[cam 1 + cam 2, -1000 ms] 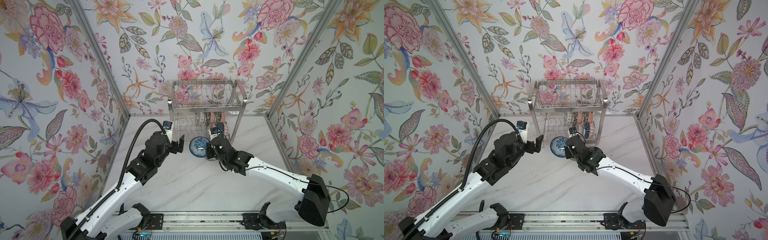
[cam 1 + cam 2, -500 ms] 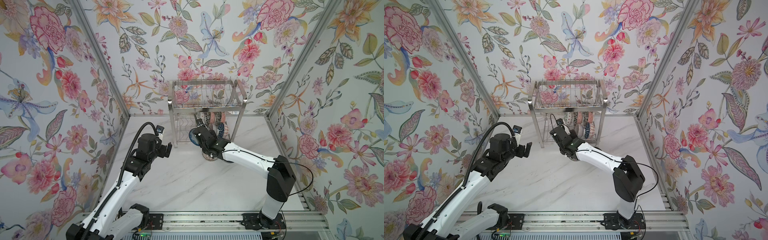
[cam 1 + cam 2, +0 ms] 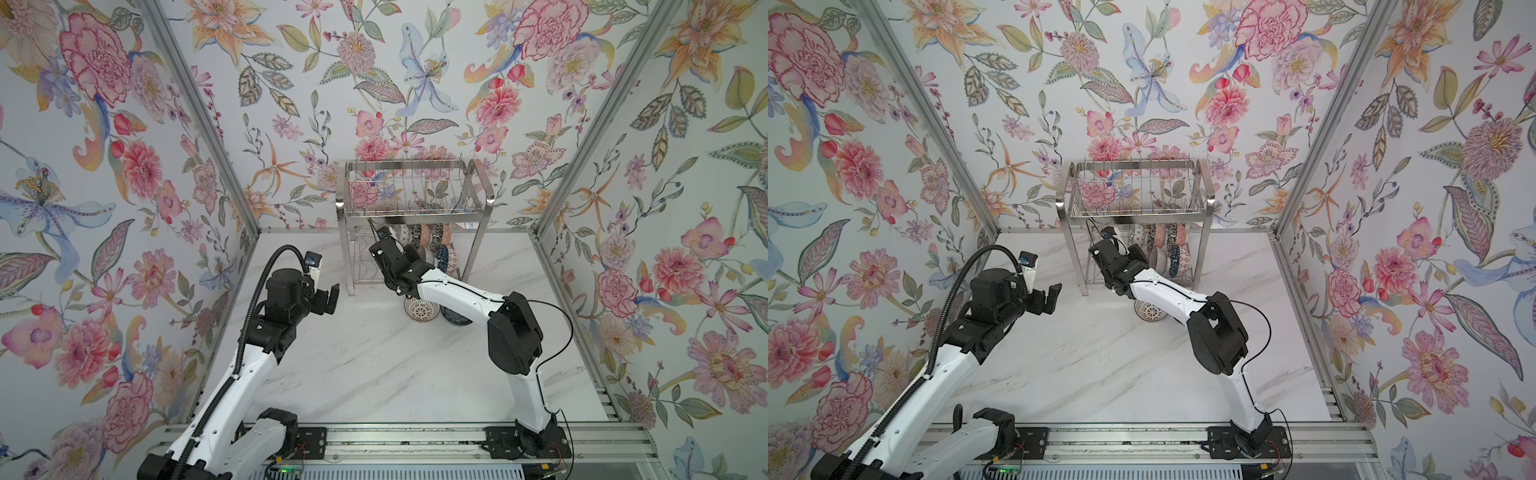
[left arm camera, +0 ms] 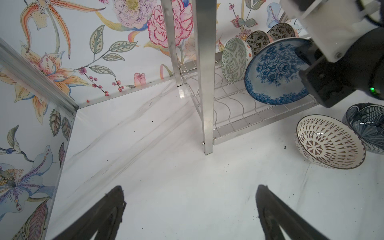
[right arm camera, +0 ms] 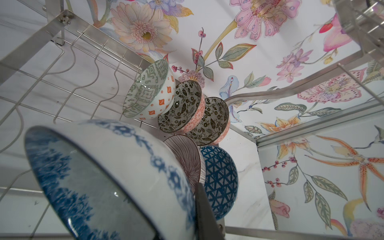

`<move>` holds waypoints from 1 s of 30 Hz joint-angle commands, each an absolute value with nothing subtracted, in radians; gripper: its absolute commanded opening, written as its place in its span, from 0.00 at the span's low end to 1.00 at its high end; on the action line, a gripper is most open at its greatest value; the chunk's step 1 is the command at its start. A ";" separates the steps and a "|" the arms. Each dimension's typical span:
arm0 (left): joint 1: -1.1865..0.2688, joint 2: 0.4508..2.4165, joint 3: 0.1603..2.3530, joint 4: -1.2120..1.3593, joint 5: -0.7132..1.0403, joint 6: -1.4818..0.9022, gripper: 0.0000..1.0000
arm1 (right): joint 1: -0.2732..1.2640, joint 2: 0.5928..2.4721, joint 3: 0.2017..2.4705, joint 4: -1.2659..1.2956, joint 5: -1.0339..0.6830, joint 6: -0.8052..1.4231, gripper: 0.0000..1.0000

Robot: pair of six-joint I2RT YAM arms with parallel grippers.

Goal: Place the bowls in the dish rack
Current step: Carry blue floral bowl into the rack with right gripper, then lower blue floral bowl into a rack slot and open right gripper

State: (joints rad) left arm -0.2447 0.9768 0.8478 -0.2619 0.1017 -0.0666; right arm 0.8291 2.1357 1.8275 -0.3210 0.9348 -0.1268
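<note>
The right gripper point(image 4: 302, 55) holds the blue bowl point(image 4: 274, 72) by its rim in the rack point(image 4: 204, 83); it looks slippery and breakable. The left gripper point(image 4: 190, 209) is open.

Top views: high above my bases, angled down toward the dish rack point(image 3: 415, 215). My left wrist: low over the surface point(image 4: 187, 176), facing the rack. Right wrist: inside its lower tier, close. Both share the racked bowls point(image 5: 145, 91).
</note>
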 commanded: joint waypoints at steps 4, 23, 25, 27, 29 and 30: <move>-0.214 0.931 0.821 -0.220 0.129 -0.074 0.99 | 0.807 2.203 1.903 -0.298 1.029 -0.183 0.00; -0.191 0.918 0.810 -0.214 0.144 -0.079 0.99 | 0.774 2.359 1.973 -0.113 1.184 -0.459 0.00; -0.191 0.917 0.810 -0.213 0.146 -0.080 0.99 | 0.771 2.371 1.975 -0.098 1.188 -0.478 0.00; -0.188 0.916 0.808 -0.212 0.149 -0.080 0.99 | 0.772 2.377 1.974 -0.089 1.190 -0.486 0.00; -0.187 0.916 0.808 -0.213 0.150 -0.080 0.99 | 0.769 2.387 1.977 -0.082 1.189 -0.493 0.00; -0.186 0.915 0.808 -0.212 0.150 -0.080 0.99 | 0.770 2.393 1.980 -0.080 1.191 -0.496 0.00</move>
State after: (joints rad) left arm -0.2008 0.9310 0.8223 -0.2298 0.1284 -0.0673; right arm 0.7769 2.3852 1.9434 -0.1318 1.1492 -0.4637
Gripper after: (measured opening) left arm 0.993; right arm 0.106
